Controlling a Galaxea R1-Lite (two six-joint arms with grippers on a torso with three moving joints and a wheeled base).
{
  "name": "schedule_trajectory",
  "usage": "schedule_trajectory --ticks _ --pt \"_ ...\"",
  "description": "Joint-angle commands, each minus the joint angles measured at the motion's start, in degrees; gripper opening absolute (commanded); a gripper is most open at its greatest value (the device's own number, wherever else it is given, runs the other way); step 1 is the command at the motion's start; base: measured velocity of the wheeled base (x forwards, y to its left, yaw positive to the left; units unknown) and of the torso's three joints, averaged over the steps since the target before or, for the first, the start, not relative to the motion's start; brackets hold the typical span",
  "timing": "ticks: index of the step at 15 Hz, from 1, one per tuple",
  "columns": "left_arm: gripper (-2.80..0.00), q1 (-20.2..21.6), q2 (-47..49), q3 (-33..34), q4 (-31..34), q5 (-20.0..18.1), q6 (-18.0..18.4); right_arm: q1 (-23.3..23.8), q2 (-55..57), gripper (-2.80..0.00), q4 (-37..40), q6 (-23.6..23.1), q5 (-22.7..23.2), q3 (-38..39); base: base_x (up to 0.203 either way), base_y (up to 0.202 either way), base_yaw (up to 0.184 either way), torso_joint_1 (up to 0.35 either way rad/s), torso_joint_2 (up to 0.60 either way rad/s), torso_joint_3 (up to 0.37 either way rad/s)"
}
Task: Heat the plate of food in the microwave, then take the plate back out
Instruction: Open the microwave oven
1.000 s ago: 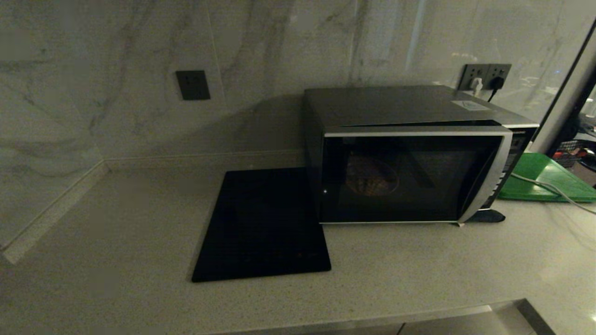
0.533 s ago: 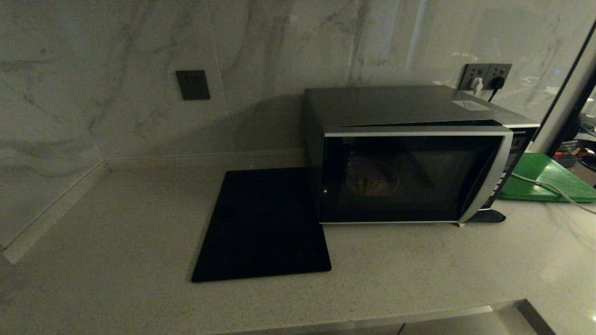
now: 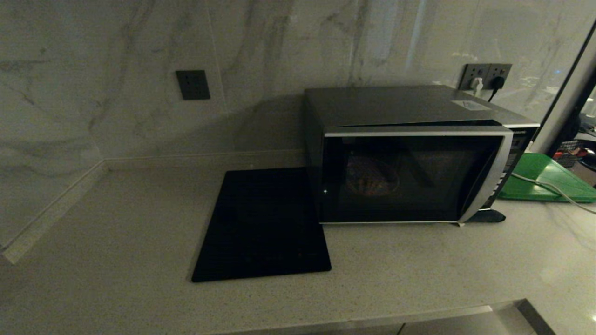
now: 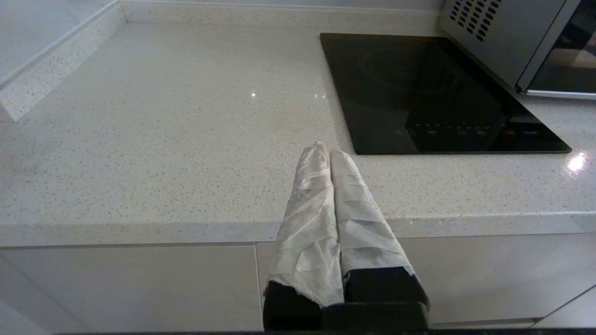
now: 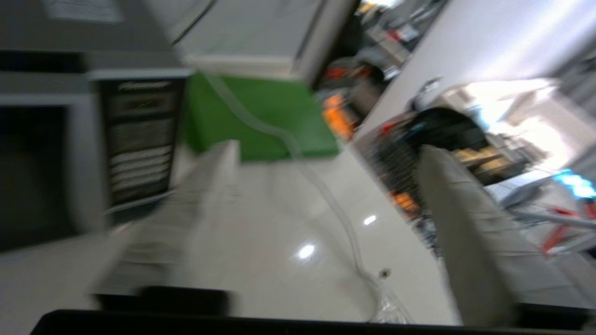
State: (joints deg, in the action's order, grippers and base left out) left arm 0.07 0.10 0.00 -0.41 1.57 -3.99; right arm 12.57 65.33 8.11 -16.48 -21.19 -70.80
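Note:
The silver-grey microwave (image 3: 409,153) stands at the back right of the counter, its dark glass door slightly ajar at the handle side. Through the glass the plate of food (image 3: 371,180) shows dimly inside, with orange-brown sticks on it. Neither arm appears in the head view. My left gripper (image 4: 326,151) hangs shut and empty over the counter's front edge, short of the cooktop. My right gripper (image 5: 328,156) is open and empty, in front of the microwave's button panel (image 5: 135,139) and off to its right, above the counter.
A flat black cooktop (image 3: 263,223) lies left of the microwave. A green board (image 3: 545,179) sits right of it, with a pale cable (image 3: 554,188) running across it. Wall sockets (image 3: 486,77) are behind. The counter's front edge (image 3: 372,321) is near.
In the head view the microwave, door and plate stay as they were; the plate inside shows slightly brighter now.

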Motion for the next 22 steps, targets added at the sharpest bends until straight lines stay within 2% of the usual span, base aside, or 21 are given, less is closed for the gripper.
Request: schedule_trajectory --ticks 1,5,8,10,11,14,16,19,22 --pt "-2.80 0.0 0.0 0.0 0.0 0.1 -0.1 0.1 2.3 -2.80 14.3 3.1 4.7 -9.0 0.000 0.000 0.000 0.000 0.00 0.000" --pt "-2.80 0.0 0.0 0.0 0.0 0.0 -0.1 0.0 9.6 -2.80 30.5 13.0 14.5 -20.6 0.000 0.000 0.000 0.000 0.00 0.000" --pt "-2.80 0.0 0.0 0.0 0.0 0.1 -0.1 -0.2 16.7 -2.80 44.3 20.6 22.1 -34.5 0.000 0.000 0.000 0.000 0.00 0.000" --pt "-2.80 0.0 0.0 0.0 0.0 0.0 -0.1 -0.3 22.2 -2.80 50.3 25.3 28.2 -40.9 0.000 0.000 0.000 0.000 0.00 0.000" --pt "-2.80 0.0 0.0 0.0 0.0 0.0 -0.1 -0.6 23.6 -2.80 51.2 26.6 31.9 -41.8 0.000 0.000 0.000 0.000 0.00 0.000" --pt "-2.80 0.0 0.0 0.0 0.0 0.1 -0.1 -2.7 27.8 -2.80 51.2 27.0 35.1 -42.2 0.000 0.000 0.000 0.000 0.00 0.000" --pt "-2.80 0.0 0.0 0.0 0.0 0.0 -0.1 -2.8 31.2 -2.80 48.0 26.9 38.5 -42.9 0.000 0.000 0.000 0.000 0.00 0.000" --pt "-2.80 0.0 0.0 0.0 0.0 0.1 -0.1 -2.8 35.9 -2.80 39.3 25.7 39.5 -43.1 0.000 0.000 0.000 0.000 0.00 0.000" --pt "-2.80 0.0 0.0 0.0 0.0 0.0 -0.1 -2.8 39.4 -2.80 33.0 23.5 38.3 -43.3 0.000 0.000 0.000 0.000 0.00 0.000"
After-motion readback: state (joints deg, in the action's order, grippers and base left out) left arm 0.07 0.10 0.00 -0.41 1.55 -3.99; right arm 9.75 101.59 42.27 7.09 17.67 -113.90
